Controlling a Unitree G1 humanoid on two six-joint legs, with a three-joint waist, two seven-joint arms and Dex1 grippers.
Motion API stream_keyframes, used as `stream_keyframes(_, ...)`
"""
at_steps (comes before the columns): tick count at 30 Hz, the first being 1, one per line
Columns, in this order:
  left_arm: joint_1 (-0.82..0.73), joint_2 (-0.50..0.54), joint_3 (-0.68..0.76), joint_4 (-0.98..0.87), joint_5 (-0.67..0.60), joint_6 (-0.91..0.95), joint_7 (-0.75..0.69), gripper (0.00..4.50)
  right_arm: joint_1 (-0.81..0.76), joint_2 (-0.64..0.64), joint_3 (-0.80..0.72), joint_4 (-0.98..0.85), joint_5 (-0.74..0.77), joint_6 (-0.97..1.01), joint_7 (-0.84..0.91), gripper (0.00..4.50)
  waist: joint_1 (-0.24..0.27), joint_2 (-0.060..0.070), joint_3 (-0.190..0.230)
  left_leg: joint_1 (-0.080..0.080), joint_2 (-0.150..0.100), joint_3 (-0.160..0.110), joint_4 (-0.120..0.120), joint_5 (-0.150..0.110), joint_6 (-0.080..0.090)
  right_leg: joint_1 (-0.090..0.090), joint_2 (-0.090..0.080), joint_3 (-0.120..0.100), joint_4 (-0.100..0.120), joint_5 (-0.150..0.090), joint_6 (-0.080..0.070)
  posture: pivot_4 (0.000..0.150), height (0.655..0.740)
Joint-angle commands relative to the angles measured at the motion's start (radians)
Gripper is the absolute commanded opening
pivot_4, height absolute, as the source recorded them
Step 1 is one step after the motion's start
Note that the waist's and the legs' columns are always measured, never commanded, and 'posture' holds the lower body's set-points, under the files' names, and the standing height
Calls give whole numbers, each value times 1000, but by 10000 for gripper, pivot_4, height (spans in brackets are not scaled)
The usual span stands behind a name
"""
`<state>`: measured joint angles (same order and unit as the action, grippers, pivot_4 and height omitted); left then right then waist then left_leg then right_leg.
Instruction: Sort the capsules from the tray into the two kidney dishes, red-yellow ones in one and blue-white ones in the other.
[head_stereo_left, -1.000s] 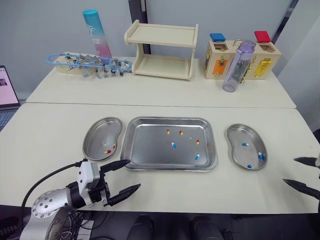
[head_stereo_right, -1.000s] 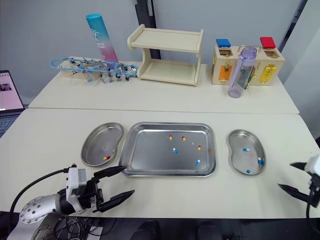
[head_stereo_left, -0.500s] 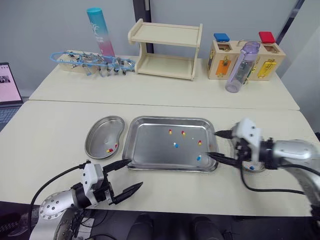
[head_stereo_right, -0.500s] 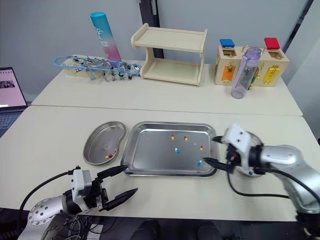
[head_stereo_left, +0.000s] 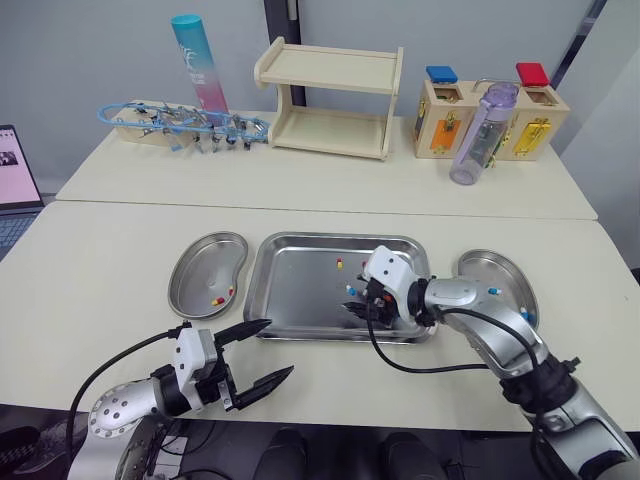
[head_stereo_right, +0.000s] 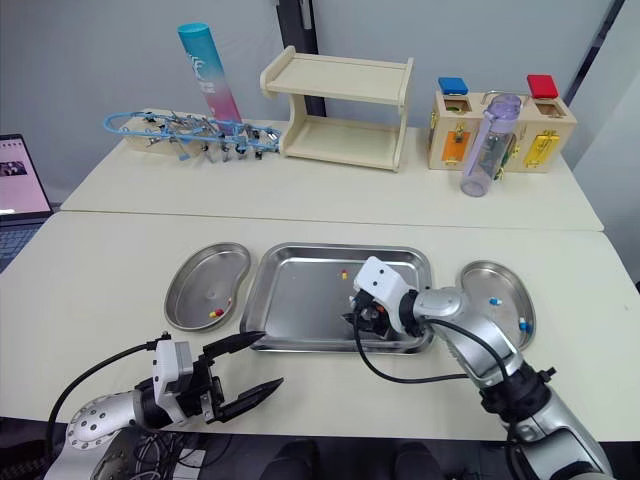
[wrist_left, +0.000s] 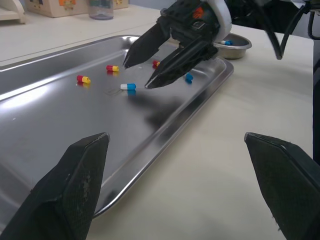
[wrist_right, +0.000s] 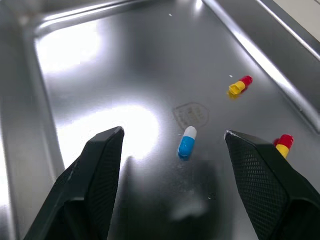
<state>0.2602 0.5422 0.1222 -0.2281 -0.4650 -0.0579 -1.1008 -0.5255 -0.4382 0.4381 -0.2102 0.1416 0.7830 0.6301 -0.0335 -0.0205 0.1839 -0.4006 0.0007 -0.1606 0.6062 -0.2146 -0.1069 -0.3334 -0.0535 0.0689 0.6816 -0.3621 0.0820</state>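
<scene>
**Right hand spread open over a blue-white capsule in the tray**

The steel tray (head_stereo_left: 290, 300) lies on the pale counter (head_stereo_left: 100, 260) between two kidney dishes. The right hand (head_stereo_left: 358, 310) reaches into the tray's right half, low over its floor. Its two black fingers (wrist_right: 95, 175) are spread wide and grip nothing. In the right wrist view a blue-white capsule (wrist_right: 187, 141) lies flat on the tray floor between those fingers, touching neither. The left wrist view shows the same capsule just beside the lower fingertip. Whether the tips touch the metal cannot be told.

A red-yellow capsule (wrist_right: 239, 85) lies near it on the tray floor, and a second one (wrist_right: 282, 143) lies apart from the first. A blue capsule (wrist_left: 188, 77) rests beyond the hand, toward the tray's rim.

The left kidney dish (head_stereo_left: 195, 265), just left of the tray, holds sorted red-yellow pieces (head_stereo_left: 215, 301) near its front edge. The right kidney dish (head_stereo_left: 480, 268), partly behind the right arm, holds sorted blue-white pieces (head_stereo_left: 492, 291).

The left hand (head_stereo_left: 278, 347) hovers over the counter at the tray's near left corner. Its fingers are parted and empty, and the upper fingertip is close to the tray's rim.

On the far counter stand a wooden shelf (head_stereo_left: 330, 100), a purple bottle (head_stereo_left: 478, 130), a wooden lock box (head_stereo_left: 520, 120) and a pink-and-blue tube (head_stereo_left: 195, 65).
</scene>
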Motion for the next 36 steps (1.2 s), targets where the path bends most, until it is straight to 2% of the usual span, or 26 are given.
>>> stream_keyframes(1, 2, 7, 4, -12, 2, -23, 4, 45000, -18, 24, -3, 14, -23, -19, -11, 34024, -1, 0, 0, 0, 0, 0, 0, 0, 0, 0, 0, 0, 0, 0, 0, 1500, 7400)
stream_keyframes(3, 3, 7, 5, -14, 1, -22, 6, 45000, -14, 33, 9, 38, -38, -25, -8, 34024, -1, 0, 0, 0, 0, 0, 0, 0, 0, 0, 0, 0, 0, 0, 0, 1500, 7400)
stream_keyframes(4, 4, 7, 4, -16, 1, -23, 6, 45000, -11, 36, 16, 49, -45, -26, -5, 29966, -1, 0, 0, 0, 0, 0, 0, 0, 0, 0, 0, 0, 0, 0, 0, 1500, 7400)
stream_keyframes(5, 5, 8, 4, -17, 0, -22, 5, 45000, -8, 39, 20, 56, -50, -29, -3, 28472, -2, 0, 0, 0, 0, 0, 0, 0, 0, 0, 0, 0, 0, 0, 0, 1500, 7400)
stream_keyframes(15, -2, -1, 4, -8, -1, -22, 20, 45000, -14, 53, 50, 59, -123, -72, 8, 1015, -8, 0, 0, 1, 0, 0, 0, 0, 0, 0, 0, 0, 0, 0, 0, 1500, 7400)
stream_keyframes(20, -12, 11, 5, 7, -14, -26, 1, 45000, -25, 41, 34, -13, -137, -81, 24, 237, -8, 0, 0, 1, 0, 0, 0, 0, 0, 0, 0, 0, 0, 0, 0, 1500, 7400)
stream_keyframes(24, -32, 24, -5, -14, -31, -23, -34, 45000, 27, -9, -41, -172, -96, -20, 37, 237, -5, 1, 0, 0, 0, 0, 0, 0, 0, 0, 0, 0, 0, 0, 0, 1500, 7400)
stream_keyframes(30, -109, 21, -35, -58, -71, 11, -52, 45000, 223, -138, -326, -451, 70, 105, 95, 237, 5, 0, 0, -1, -1, -1, 0, 0, 0, 0, -1, -1, -1, 0, 0, 1500, 7400)
stream_keyframes(36, -179, 14, -73, -79, -95, 49, -62, 45000, 415, -280, -614, -528, 140, 133, 125, 237, 0, 1, 0, 0, 0, 0, 0, 0, 0, 1, 0, 0, 0, 0, 0, 1500, 7400)
